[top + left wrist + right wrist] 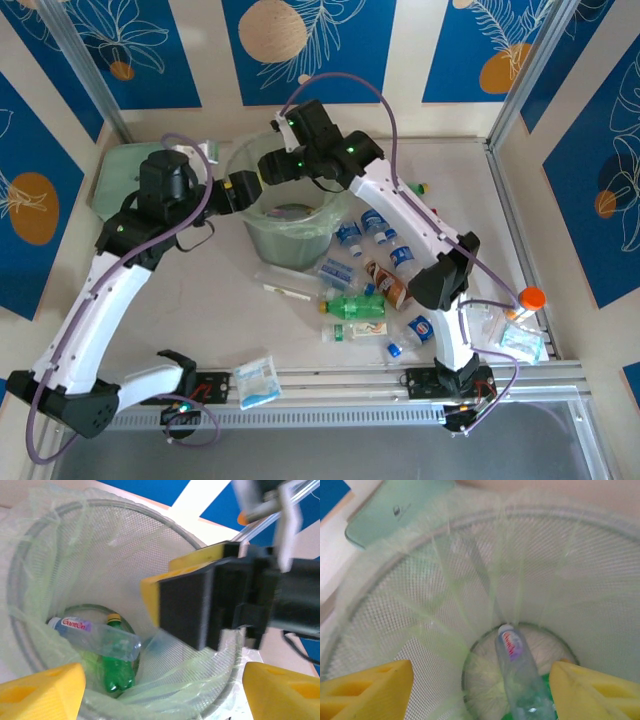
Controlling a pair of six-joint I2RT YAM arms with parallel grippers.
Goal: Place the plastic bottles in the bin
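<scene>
The bin (pixel 262 228), a round pale-green mesh basket with a bag liner, stands at the back middle of the table. My right gripper (pixel 280 168) hangs open above its mouth. Far below its fingers, a clear bottle with a purple label (pixel 518 667) lies on the bin's floor across a green bottle (pixel 115 667). My left gripper (pixel 247 190) is open at the bin's left rim with nothing between its fingers (pixel 42 692). Several plastic bottles lie on the table to the bin's right: blue-labelled ones (pixel 350 238), a brown-labelled one (pixel 387 285), a green one (pixel 352 306) and a long clear one (pixel 290 284).
A flat white-and-blue packet (pixel 257 381) lies near the front rail. A square pale-green lidded box (pixel 122 172) sits at the back left. A small bottle with a green cap (pixel 414 187) lies behind the right arm. An orange-capped item (pixel 530 298) rests at the right edge.
</scene>
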